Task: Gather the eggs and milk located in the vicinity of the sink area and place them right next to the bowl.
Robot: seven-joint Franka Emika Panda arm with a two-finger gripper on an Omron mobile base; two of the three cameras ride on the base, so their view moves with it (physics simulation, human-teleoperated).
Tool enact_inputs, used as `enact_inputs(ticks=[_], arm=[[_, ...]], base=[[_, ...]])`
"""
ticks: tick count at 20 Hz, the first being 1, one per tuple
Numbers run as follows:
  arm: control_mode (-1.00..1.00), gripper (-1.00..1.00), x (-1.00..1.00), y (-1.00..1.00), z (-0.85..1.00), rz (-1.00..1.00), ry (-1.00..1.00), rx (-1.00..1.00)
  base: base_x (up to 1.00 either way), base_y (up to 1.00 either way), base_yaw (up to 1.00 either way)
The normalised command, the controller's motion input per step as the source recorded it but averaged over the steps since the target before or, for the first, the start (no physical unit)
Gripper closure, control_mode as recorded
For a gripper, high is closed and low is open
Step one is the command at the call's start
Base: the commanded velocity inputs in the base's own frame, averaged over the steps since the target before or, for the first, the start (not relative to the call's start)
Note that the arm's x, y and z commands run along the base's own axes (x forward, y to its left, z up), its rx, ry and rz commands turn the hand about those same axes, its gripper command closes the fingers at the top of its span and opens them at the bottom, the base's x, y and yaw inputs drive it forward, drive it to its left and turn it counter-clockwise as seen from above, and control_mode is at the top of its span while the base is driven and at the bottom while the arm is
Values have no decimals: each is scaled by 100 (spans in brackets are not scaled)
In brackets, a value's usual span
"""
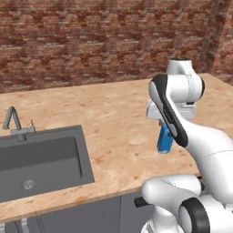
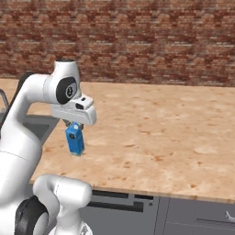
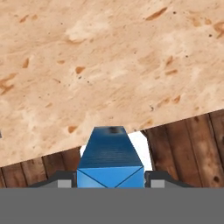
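Step in hand: milk transport. Gripper [image 2: 75, 127] clamped on milk [image 2: 75, 139] at peaked top; carton hangs upright, clear of counter [image 2: 151, 124], near its front edge, right of sink [image 1: 41, 159]. Hand view confirms milk [image 3: 111, 159] seated between both fingertips [image 3: 64, 180], counter edge and wooden floor beneath. Bowl and eggs not located from these views. Judgement: next move calls for carrying carton to bowl's position, lowering until base rests flat just beside bowl, then releasing. Eggs outstanding.
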Motion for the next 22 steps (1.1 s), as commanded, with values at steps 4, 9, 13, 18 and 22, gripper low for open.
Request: enact_inputs(ticks=[4, 9, 13, 18, 22], arm=[[100, 100, 0, 0, 0, 0, 0, 0], [100, 100, 0, 0, 0, 0, 0, 0], [100, 100, 0, 0, 0, 0, 0, 0], [100, 100, 0, 0, 0, 0, 0, 0], [100, 100, 0, 0, 0, 0, 0, 0]], base=[[-89, 53, 0], [-85, 99, 0], [-31, 100, 0], [-11, 100, 0], [-4, 100, 0]])
